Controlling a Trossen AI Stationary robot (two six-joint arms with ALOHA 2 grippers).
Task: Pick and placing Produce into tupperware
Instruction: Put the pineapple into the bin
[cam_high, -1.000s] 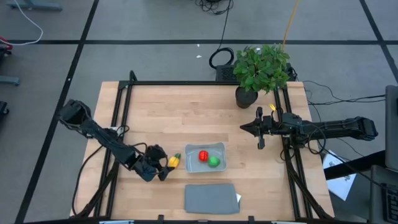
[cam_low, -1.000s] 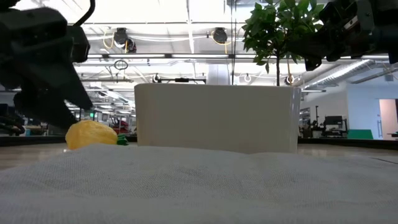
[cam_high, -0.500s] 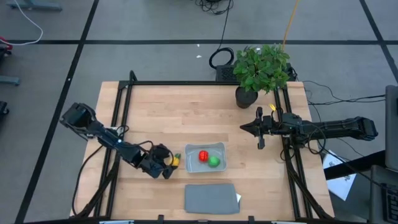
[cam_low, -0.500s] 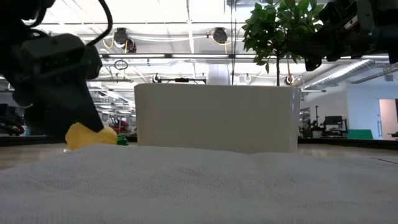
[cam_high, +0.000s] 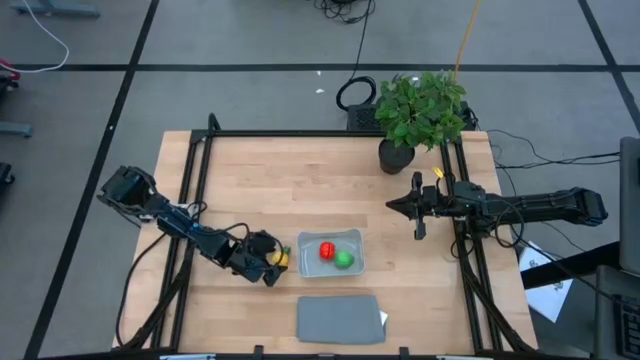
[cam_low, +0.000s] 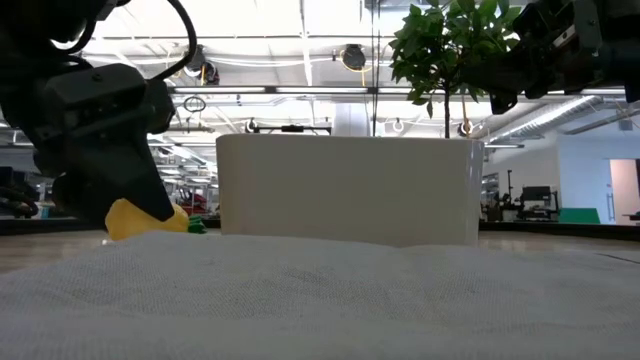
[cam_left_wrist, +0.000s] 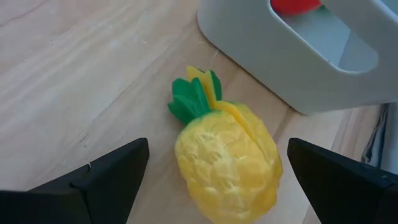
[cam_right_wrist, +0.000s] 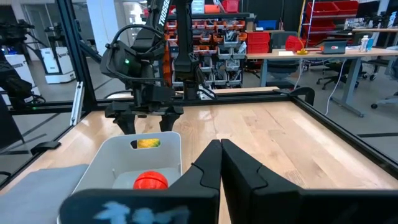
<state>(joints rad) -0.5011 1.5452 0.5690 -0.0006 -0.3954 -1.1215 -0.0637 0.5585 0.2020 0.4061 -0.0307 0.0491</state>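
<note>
Step in hand: grasp of last produce piece. Left gripper (cam_left_wrist: 211, 177), fingers spread wide, straddles yellow toy pineapple with green tip (cam_left_wrist: 225, 155) lying on wooden table (cam_high: 270, 180) just beside light blue-grey plastic tub (cam_high: 332, 254). Next move: close, lift, carry over tub rim. Right gripper (cam_high: 416, 208) pinched closed, idle, well apart.

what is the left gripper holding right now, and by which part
Nothing yet. The left gripper is open, its fingers either side of the yellow toy produce piece with a green tip, which lies on the table, not clamped.
</note>
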